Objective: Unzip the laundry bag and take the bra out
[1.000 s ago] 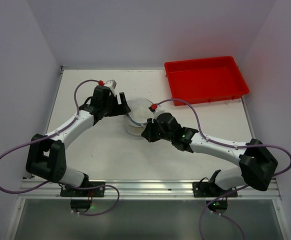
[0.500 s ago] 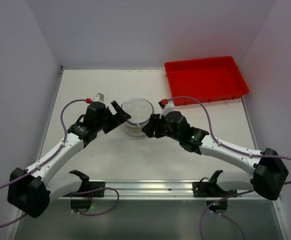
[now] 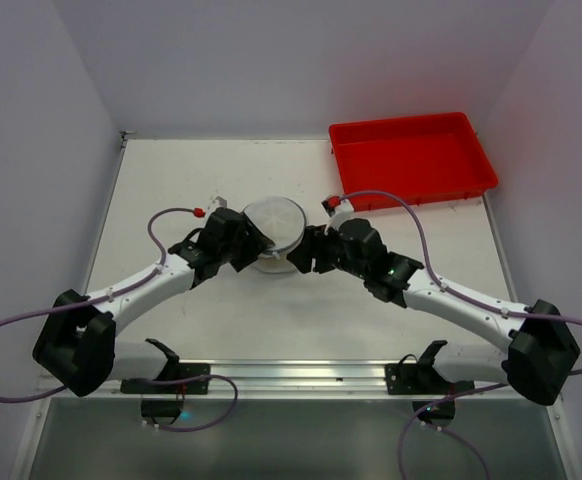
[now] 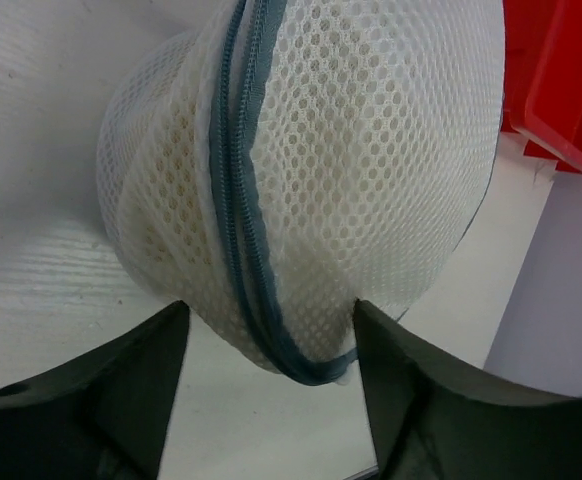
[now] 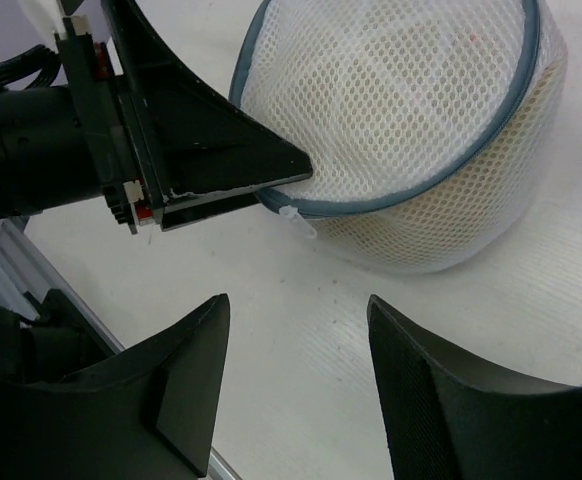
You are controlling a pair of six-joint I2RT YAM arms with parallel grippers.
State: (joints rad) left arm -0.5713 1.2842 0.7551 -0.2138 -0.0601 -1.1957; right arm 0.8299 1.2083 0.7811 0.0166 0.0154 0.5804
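The laundry bag (image 3: 274, 226), a round white mesh pouch with a blue-grey zipper band (image 4: 233, 200), sits mid-table and is tipped up on one side. Pale cream fabric, the bra (image 4: 166, 215), shows through the mesh. My left gripper (image 3: 254, 244) is closing on the bag's left rim; in the left wrist view the bag's edge fills the gap between both fingertips (image 4: 269, 305). A small clear zipper pull (image 5: 299, 220) sticks out beside the left finger (image 5: 221, 165). My right gripper (image 5: 298, 298) stands open just right of the bag (image 5: 411, 130), nothing between its fingers.
A red tray (image 3: 411, 158) stands at the back right, its corner also showing in the left wrist view (image 4: 561, 80). The metal mounting rail (image 3: 291, 375) runs along the near edge. White walls close in the table on three sides.
The left arm swung in toward the bag and its jaws narrowed around the bag's left rim, tilting the bag. The right gripper went from shut to open, staying beside the bag.
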